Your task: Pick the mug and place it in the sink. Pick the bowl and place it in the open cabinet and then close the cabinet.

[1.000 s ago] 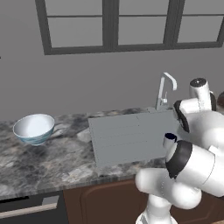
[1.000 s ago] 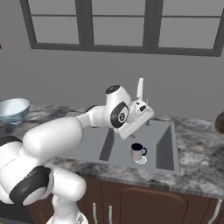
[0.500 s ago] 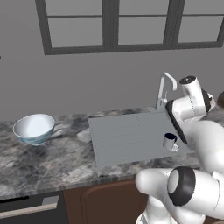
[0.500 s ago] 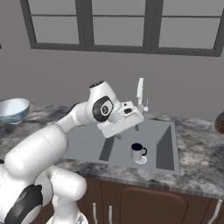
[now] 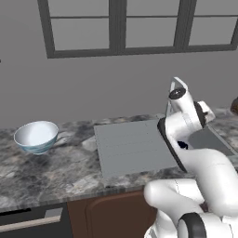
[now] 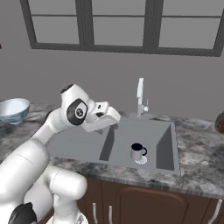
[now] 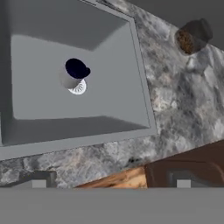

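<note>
The small white mug (image 6: 138, 152) with a dark inside stands upright on the floor of the grey sink (image 6: 162, 141), near the drain. Looking down from the hand view, the mug (image 7: 74, 75) sits in the sink (image 7: 105, 48) basin. My gripper (image 6: 114, 117) hangs open and empty above the sink's left edge, up and to the left of the mug. Its fingertips (image 7: 40, 180) stand wide apart. The white bowl (image 5: 37, 136) with a blue-green side rests on the counter far left; in the right base view the bowl (image 6: 13, 110) is at the left edge. The cabinet is in view.
A curved tap (image 6: 140, 98) rises behind the basin. The ribbed drainboard (image 5: 130, 148) lies between bowl and basin. A dark jar (image 7: 192, 37) stands on the granite counter right of the sink. Reddish-brown cupboard fronts (image 6: 144, 203) run below the counter.
The hand has drawn back from above the mug, leftward in the right base view, over the sink's left edge. The mug stays in the basin; the bowl has not moved.
</note>
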### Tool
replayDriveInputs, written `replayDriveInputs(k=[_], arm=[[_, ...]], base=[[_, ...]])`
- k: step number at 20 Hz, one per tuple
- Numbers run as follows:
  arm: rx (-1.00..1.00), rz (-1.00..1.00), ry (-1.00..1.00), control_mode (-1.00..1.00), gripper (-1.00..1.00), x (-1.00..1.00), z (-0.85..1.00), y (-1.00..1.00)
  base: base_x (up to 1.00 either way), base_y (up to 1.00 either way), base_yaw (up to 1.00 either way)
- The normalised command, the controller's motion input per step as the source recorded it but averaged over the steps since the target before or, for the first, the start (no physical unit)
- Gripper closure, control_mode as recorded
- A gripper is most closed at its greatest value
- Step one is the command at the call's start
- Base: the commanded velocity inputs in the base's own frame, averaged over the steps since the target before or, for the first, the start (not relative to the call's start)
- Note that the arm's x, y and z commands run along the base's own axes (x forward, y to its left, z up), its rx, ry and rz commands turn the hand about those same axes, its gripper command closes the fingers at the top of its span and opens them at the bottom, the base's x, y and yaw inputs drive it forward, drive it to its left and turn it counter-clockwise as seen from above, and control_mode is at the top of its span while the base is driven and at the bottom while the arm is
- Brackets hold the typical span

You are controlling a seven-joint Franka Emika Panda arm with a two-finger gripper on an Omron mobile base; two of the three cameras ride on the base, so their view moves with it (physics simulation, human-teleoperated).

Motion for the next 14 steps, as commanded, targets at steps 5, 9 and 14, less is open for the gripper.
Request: replayDriveInputs(k=[5,9,14], arm=[[0.13,-0.26,0.14,-1.0,-1.0,0.0,0.02,0.71],[0.3,-0.2,0.33,-1.0,-1.0,0.0,0.14,0.53],[0.1,-0.08,0.12,-1.0,-1.0,0.0,0.03,0.55]], base=[[0.0,0.0,0.0],[0.0,0.0,0.0],[0.0,0.0,0.0]])
